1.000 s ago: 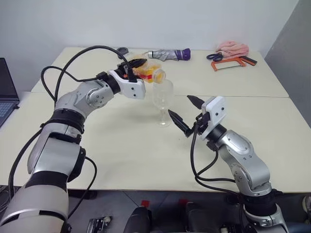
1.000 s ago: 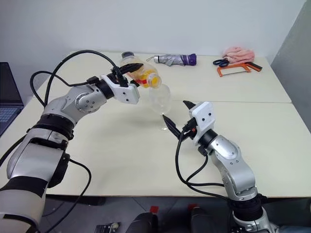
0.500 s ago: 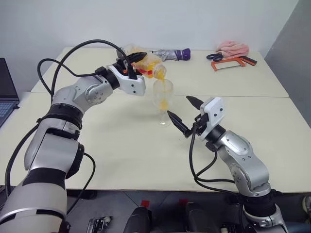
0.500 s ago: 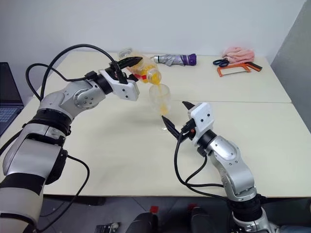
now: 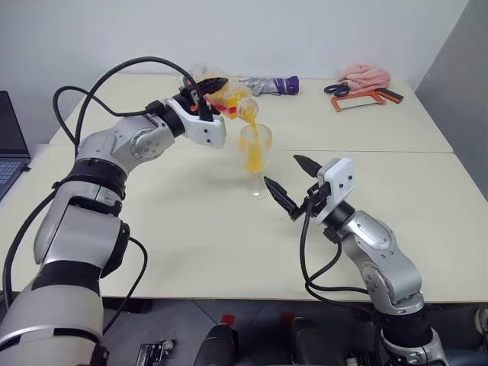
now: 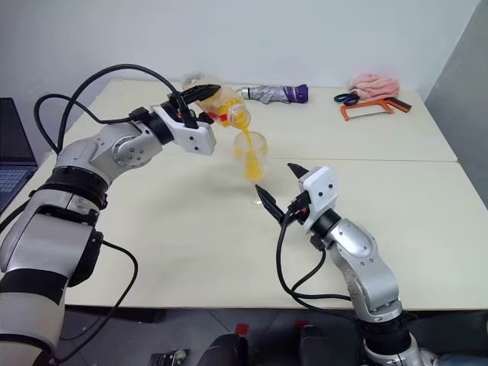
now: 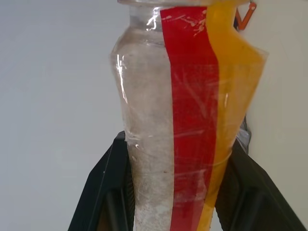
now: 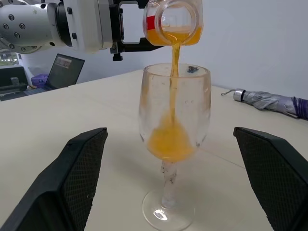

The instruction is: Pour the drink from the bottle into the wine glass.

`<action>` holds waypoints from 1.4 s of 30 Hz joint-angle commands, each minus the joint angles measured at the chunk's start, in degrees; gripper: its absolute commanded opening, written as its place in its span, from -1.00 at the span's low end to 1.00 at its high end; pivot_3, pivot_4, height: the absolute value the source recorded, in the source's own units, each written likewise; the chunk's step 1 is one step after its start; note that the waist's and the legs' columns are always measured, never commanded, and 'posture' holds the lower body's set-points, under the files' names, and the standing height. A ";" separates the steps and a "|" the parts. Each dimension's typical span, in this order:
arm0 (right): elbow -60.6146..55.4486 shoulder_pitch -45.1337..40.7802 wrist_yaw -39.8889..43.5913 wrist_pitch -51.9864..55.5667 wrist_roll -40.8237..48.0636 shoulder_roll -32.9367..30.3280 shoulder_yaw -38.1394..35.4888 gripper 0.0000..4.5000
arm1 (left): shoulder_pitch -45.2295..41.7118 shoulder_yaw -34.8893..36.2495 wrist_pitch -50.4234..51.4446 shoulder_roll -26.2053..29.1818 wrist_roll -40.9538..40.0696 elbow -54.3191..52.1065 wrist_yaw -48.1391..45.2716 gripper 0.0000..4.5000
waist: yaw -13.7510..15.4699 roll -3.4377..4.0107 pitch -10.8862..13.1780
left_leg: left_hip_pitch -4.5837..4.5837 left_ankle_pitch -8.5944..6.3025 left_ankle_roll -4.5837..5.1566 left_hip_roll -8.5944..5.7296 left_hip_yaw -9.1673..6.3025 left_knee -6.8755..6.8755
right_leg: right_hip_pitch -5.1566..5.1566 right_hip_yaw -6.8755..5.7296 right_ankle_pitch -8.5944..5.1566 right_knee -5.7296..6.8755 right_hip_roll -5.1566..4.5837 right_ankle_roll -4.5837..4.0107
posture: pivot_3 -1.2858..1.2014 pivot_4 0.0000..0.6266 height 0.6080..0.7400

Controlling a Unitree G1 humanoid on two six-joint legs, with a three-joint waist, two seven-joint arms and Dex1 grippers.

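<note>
Mid-pour: the left gripper point(image 5: 207, 88), clamped on the tilted bottle point(image 5: 227, 97) upper-centre, streams drink point(image 8: 171, 139) into the wine glass point(image 8: 174, 120), perhaps a third full; right gripper point(image 5: 293, 183) waits open.

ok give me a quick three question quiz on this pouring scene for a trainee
1. True or false: the left gripper holds the bottle tilted, mouth over the wine glass.
2. Multiple choice: where is the drink right now? A) all in the bottle B) streaming from the bottle into the glass bowl C) spilled on the table
3. Fill in: the right gripper sits beside the glass with its fingers ____.

Key
1. True. The bottle is tipped above the rim.
2. B. An orange stream falls into the bowl, which is partly filled.
3. Open. It holds nothing, and the glass stands between its spread fingers in the right wrist view.
</note>
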 commanded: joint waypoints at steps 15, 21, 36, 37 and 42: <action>-2.76 0.68 0.01 -0.79 0.20 0.60 1.23 1.00 | -3.66 -1.71 -0.58 1.58 1.65 1.68 3.90 -0.25 | -0.04 0.00 0.00 | 0.00 0.00 0.00 0.00 0.03 0.11 | -0.06 0.00 0.00 0.24 0.00 0.00 | 0.03 -0.52 1.00; -2.70 0.75 0.04 -0.84 0.45 0.67 1.42 1.00 | -4.11 -2.78 -0.66 1.89 2.36 2.22 4.95 -0.25 | -0.05 0.00 0.00 | 0.00 0.00 0.00 0.00 0.04 0.16 | -0.06 0.00 0.00 0.27 0.00 0.00 | 0.03 -0.52 1.00; -2.86 1.17 -0.32 -0.56 0.43 0.91 1.70 1.00 | -4.67 -3.52 -0.59 2.07 3.06 2.90 6.20 -0.25 | -0.06 0.00 0.00 | -0.03 0.00 0.01 0.00 0.07 0.30 | -0.06 -0.01 0.00 0.32 0.01 0.00 | 0.03 -0.52 1.00; -2.91 1.22 -0.30 -0.52 0.43 0.88 1.73 1.00 | -4.72 -3.53 -0.55 2.06 3.08 2.95 6.24 -0.25 | -0.06 0.00 0.00 | -0.04 0.00 0.01 0.00 0.08 0.31 | -0.06 0.00 0.00 0.33 0.02 0.00 | 0.03 -0.52 1.00; -2.90 1.24 -0.25 -0.45 0.48 0.91 1.84 1.00 | -4.88 -3.63 -0.60 2.01 3.17 3.18 6.40 -0.25 | -0.05 0.00 0.00 | -0.06 0.00 0.01 0.00 0.10 0.37 | -0.06 -0.01 0.00 0.34 0.02 0.00 | 0.03 -0.52 1.00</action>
